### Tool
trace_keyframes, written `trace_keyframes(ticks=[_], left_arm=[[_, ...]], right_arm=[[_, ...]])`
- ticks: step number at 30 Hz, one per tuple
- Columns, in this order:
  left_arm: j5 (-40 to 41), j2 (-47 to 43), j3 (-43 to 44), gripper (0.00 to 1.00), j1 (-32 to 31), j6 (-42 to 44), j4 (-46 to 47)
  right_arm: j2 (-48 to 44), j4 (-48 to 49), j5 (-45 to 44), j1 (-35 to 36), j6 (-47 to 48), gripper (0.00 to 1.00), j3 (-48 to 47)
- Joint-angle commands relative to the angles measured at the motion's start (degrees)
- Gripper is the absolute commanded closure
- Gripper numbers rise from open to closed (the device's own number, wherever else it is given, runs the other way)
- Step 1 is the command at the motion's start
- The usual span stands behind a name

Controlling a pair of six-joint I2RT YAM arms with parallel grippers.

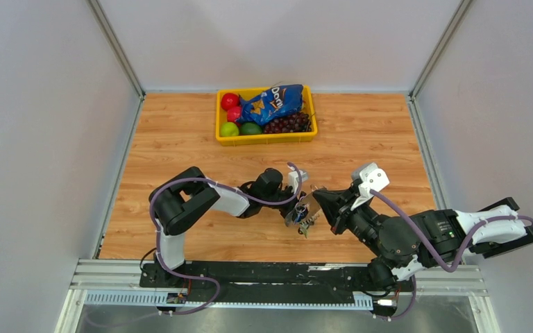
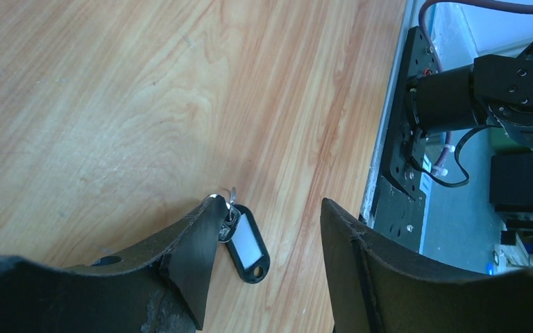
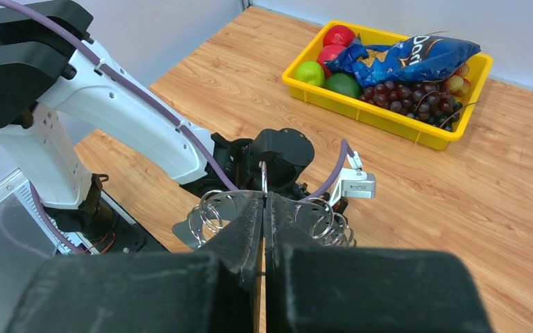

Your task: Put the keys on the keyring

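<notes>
My right gripper (image 1: 319,198) is shut on the keyring (image 1: 304,207), a silvery-grey band held above the table between the two arms. In the right wrist view the shut gripper (image 3: 264,198) pinches the band (image 3: 184,229), and several wire rings stand out on both sides. Small keys (image 1: 307,225) hang below it. My left gripper (image 1: 298,187) is open, low over the table, well below the keyring. In the left wrist view the open gripper (image 2: 269,205) has its left fingertip (image 2: 208,208) against a tiny silvery key (image 2: 231,206) joined to a black tag with a white label (image 2: 248,244).
A yellow bin (image 1: 266,137) at the back centre holds a blue chip bag (image 1: 274,103), red and green fruit and grapes; it also shows in the right wrist view (image 3: 388,125). The left arm (image 3: 111,104) stretches in front of my right gripper. The black base rail (image 2: 395,173) runs along the near table edge.
</notes>
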State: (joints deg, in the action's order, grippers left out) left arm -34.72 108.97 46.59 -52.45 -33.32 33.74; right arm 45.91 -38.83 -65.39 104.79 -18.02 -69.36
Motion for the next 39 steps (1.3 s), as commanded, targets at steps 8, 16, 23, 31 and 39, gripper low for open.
trace_keyframes(ticks=[8,16,23,31,39], left_arm=[[-0.82,0.99,2.21,0.42,-1.25,2.73,-0.89],[0.16,1.58,2.83,0.48,-1.32,4.20,-2.84],[1.03,1.89,2.91,0.54,-1.28,5.33,-3.98],[2.04,2.15,3.35,0.63,-1.21,6.25,-5.24],[4.41,1.94,3.92,0.66,-1.28,7.73,-7.44]], right_arm=[[-1.07,1.28,0.72,-0.34,-0.69,1.00,-0.07],[-0.70,1.45,0.87,-0.30,-0.37,1.00,-0.14],[-0.67,1.91,1.00,-0.30,0.15,1.00,-0.26],[-0.65,2.42,1.27,-0.32,0.35,1.00,-0.25],[-0.82,2.87,1.39,-0.32,0.44,1.00,0.15]])
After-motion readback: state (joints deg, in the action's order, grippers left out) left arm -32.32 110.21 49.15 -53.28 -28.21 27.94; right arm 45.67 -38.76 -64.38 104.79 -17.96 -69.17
